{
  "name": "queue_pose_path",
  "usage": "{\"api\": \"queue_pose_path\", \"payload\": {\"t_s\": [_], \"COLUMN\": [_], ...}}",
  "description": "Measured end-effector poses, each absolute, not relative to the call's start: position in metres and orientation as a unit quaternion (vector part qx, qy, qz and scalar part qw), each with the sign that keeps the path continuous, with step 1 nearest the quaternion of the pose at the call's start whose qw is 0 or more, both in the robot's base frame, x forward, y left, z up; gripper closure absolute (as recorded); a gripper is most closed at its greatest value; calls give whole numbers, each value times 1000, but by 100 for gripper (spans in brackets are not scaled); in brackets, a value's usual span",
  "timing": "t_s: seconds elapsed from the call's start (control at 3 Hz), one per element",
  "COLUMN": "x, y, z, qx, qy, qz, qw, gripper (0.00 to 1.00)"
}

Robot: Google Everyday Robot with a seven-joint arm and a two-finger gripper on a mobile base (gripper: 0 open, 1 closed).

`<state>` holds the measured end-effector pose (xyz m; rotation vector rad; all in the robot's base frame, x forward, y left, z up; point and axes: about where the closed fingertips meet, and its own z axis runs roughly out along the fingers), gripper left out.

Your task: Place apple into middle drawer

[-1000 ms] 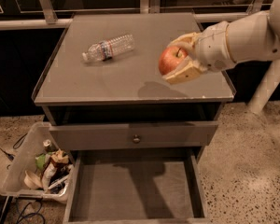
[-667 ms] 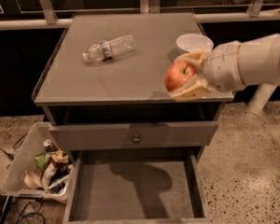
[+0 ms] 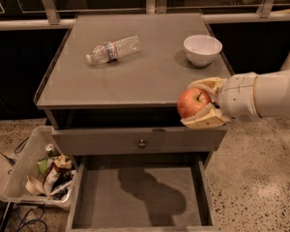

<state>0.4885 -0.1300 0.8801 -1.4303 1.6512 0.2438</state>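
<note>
Pincer (image 3: 199, 103) reaching leftward clamps apple (image 3: 193, 102) above middle drawer (image 3: 135, 197)

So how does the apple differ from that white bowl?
The apple is red and solid; the bowl is white and hollow. The apple is smaller than the bowl. The bowl sits on the cabinet top; the apple hangs in the claw just past its front edge. Both are round.

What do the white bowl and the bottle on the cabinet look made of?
White bowl: probably glazed ceramic, smooth and opaque with a soft sheen. Bottle: clear thin plastic, see-through, with a label. The gripper holds the apple at the cabinet front.
</note>
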Motion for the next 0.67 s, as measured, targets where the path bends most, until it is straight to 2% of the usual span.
{"api": "queue_pose_path", "payload": {"t_s": [0.67], "x": [469], "y": [-85], "z": [784], "qx": [-590], "qy": [675], "qz": [186], "qw": [404], "gripper": [100]}}
